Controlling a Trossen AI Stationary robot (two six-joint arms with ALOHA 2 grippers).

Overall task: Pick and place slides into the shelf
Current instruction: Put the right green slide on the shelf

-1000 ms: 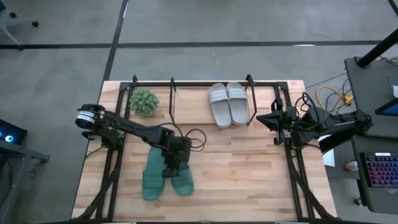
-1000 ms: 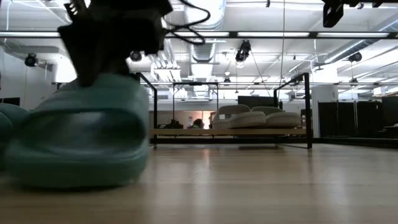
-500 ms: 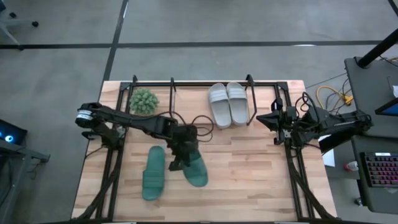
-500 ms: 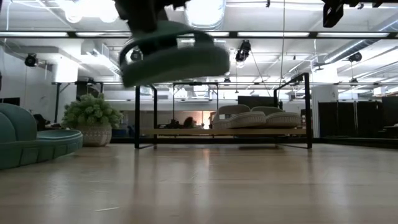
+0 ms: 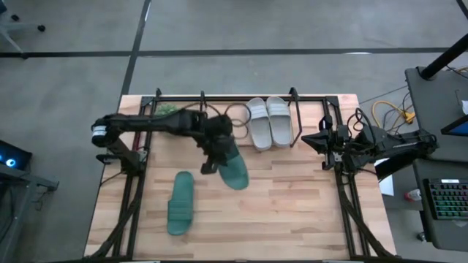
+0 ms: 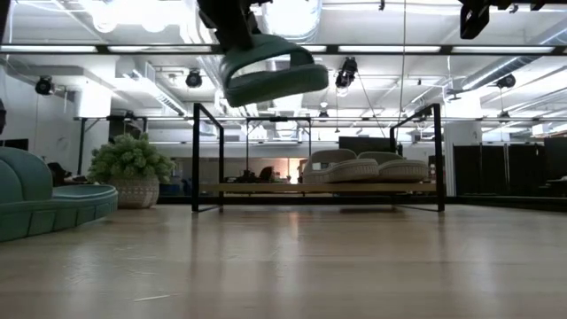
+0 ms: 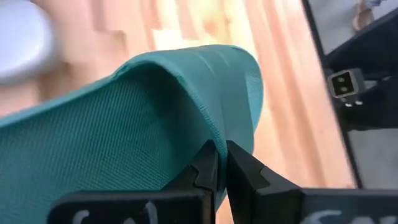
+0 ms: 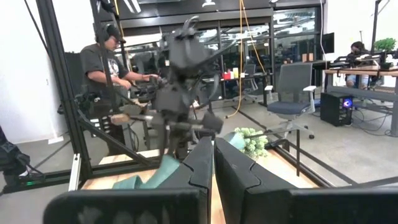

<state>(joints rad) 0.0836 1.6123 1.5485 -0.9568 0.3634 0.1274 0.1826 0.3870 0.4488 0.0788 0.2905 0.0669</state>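
My left gripper (image 5: 216, 158) hangs over the middle of the table, shut on a teal slide (image 5: 234, 170) that it carries high in the air; the low view shows that slide (image 6: 274, 76) well above the table. The second teal slide (image 5: 180, 203) lies flat on its sole near the table's near-left part. The pale pair (image 5: 268, 122) rests on the wooden base of the black wire shelf (image 5: 202, 117) along the far edge. My right gripper (image 5: 307, 139) waits shut at the table's right side, beside the shelf's end. My left gripper pinches the teal slide's wide strap at its edge (image 7: 208, 132) between its two fingers (image 7: 205, 168). It comes from above, pointing down (image 6: 232, 27). The slide is lifted clear of the table and hangs tilted below the fingers, sole downward.
A small potted plant (image 6: 131, 168) stands at the shelf's left end, partly under my left arm in the high view. The shelf's middle section left of the pale pair shows bare wood (image 6: 257, 188). A person (image 8: 102, 62) stands beyond the table's left side.
My left gripper has lifted the teal slide off the table from beside its mate, then carried it up, toward the far edge and a little to the right, toward the shelf. The slide has turned in the hold. The other teal slide has stayed put.
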